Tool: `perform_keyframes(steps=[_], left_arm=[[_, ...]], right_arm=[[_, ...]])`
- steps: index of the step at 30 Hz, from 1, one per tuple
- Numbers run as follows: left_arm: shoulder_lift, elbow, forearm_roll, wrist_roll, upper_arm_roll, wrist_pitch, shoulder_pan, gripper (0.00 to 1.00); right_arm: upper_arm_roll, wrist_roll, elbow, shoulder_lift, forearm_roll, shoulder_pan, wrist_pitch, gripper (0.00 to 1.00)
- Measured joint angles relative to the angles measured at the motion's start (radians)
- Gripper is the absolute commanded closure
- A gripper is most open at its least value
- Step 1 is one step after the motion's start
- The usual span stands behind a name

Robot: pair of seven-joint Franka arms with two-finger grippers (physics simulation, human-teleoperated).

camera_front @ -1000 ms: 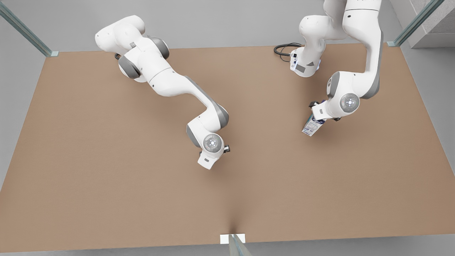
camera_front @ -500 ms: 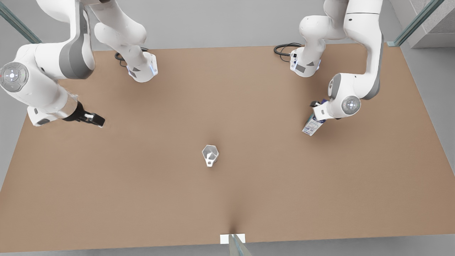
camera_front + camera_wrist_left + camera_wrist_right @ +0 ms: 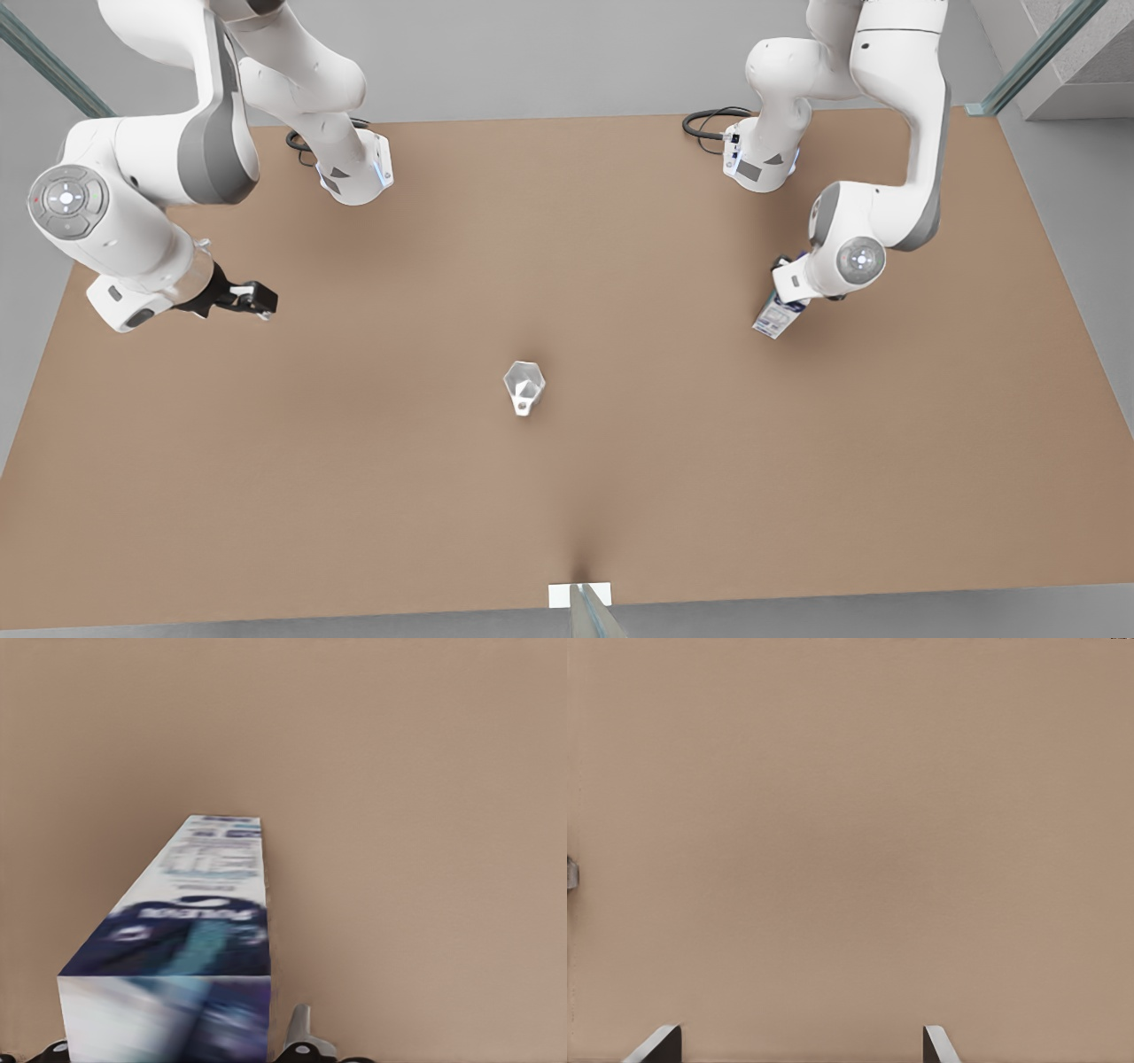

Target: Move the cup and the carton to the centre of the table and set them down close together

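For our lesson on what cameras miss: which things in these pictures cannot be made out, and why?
- Front view: the arm's wrist hides the left gripper and the top of the carton.
- Left wrist view: the carton's print is blurred, and the picture's edge cuts off its near end.
- Front view: the cup's inside is too small to tell.

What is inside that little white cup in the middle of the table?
Looking down into the cup from the front view, its faceted hollow appears empty, pale grey inside. The very bottom is shaded, so something tiny there can't be ruled out. It stands alone on the table.
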Motion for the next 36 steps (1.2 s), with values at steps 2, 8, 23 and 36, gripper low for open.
perform_keyframes(steps=[2,8,23,36], left_arm=[[0.0,0.019,-0.006,-0.029,0.004,-0.005,0.0,0.5],[-0.029,0.074,-0.012,-0.124,-0.004,-0.092,-0.023,0.5],[0.552,0.927,-0.146,-2.467,-0.346,-0.048,-0.421,0.49],[0.644,0.927,0.007,-2.513,-0.394,0.033,-0.422,0.0]], right_arm=[[0.0,0.005,-0.002,0.001,0.008,-0.016,0.016,0.0],[0.017,-0.002,-0.04,-0.004,0.058,-0.086,0.07,0.0],[0.032,0.002,-0.029,0.0,0.057,-0.061,0.049,0.0],[0.032,-0.004,-0.008,0.002,0.056,-0.055,0.049,0.0]])
